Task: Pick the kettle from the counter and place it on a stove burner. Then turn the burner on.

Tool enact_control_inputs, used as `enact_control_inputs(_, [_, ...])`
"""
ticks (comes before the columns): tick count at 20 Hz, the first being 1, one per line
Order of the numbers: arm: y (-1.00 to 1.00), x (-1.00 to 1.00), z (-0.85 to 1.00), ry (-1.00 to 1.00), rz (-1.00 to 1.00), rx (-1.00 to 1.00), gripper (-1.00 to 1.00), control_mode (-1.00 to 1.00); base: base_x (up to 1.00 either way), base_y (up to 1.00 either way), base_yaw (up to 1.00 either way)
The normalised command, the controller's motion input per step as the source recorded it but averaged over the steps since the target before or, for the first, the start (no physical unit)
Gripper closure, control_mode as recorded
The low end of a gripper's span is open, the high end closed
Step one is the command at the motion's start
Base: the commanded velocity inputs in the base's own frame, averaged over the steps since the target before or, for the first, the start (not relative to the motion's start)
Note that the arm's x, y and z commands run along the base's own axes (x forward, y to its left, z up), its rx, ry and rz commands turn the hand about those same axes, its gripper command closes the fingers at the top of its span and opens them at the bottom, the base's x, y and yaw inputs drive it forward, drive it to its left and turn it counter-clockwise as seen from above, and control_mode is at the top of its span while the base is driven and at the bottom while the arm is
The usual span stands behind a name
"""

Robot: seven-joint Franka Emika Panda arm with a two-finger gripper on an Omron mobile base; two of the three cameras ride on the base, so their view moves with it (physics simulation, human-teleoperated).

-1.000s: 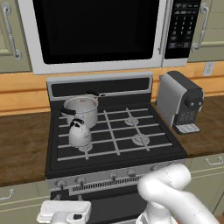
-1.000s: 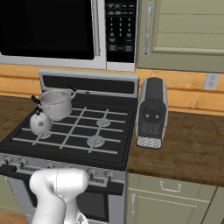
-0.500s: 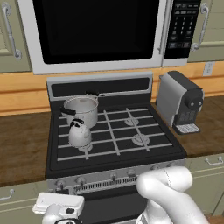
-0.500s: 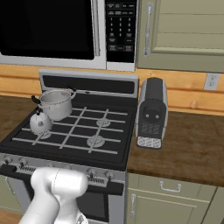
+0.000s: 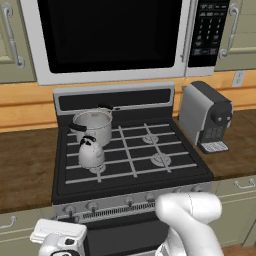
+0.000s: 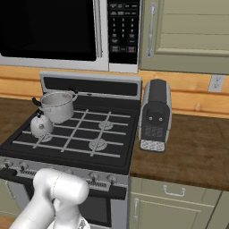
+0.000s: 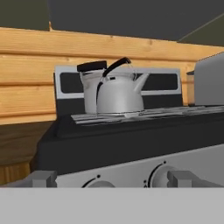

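Observation:
The small silvery kettle (image 5: pixel 91 154) (image 6: pixel 41 126) with its black arched handle stands upright on the front-left stove burner, on the black grate. In the hand view the kettle (image 7: pixel 119 94) sits at centre, spout to the right, with the steel pot behind it. Other grey stove burners (image 5: pixel 161 160) (image 6: pixel 97 144) lie bare on the right half of the stove. My gripper (image 5: pixel 58 236) (image 7: pixel 113 179) hangs low in front of the stove's left front, below the knob row. It is open and holds nothing. The dark wood counter (image 5: pixel 25 165) (image 6: pixel 192 152) flanks the stove.
A steel pot (image 5: pixel 94 125) (image 6: pixel 57 106) stands on the back-left burner, close behind the kettle. A row of knobs (image 5: pixel 92 205) (image 7: pixel 162 175) runs along the stove front. A coffee machine (image 5: pixel 205 117) (image 6: pixel 155 115) stands right of the stove. A microwave (image 5: pixel 110 35) hangs above.
My hand has drifted slightly left and turned in front of the stove's lower left. The kettle and pot have not moved.

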Motion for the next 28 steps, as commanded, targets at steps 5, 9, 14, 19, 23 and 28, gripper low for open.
enact_control_inputs(5, [-0.01,0.27,-0.07,0.00,0.00,0.00,-1.00,-1.00,0.00,0.00,0.00])
enact_control_inputs(9, [-0.15,0.00,-0.06,0.00,0.00,0.00,-1.00,-1.00,0.00,0.00,0.00])
enact_control_inputs(14, [-0.28,0.00,-0.13,0.00,0.03,-0.03,-1.00,-1.00,0.00,0.00,0.00])
enact_control_inputs(19, [-0.38,0.01,-0.10,0.00,0.08,-0.01,-1.00,-1.00,0.00,0.00,0.00])
enact_control_inputs(23, [-0.23,0.14,-0.08,0.00,0.09,0.00,-1.00,-1.00,0.00,0.00,0.00])
enact_control_inputs(28, [0.00,0.29,-0.04,0.00,0.06,0.00,-1.00,-1.00,0.00,0.00,0.00])
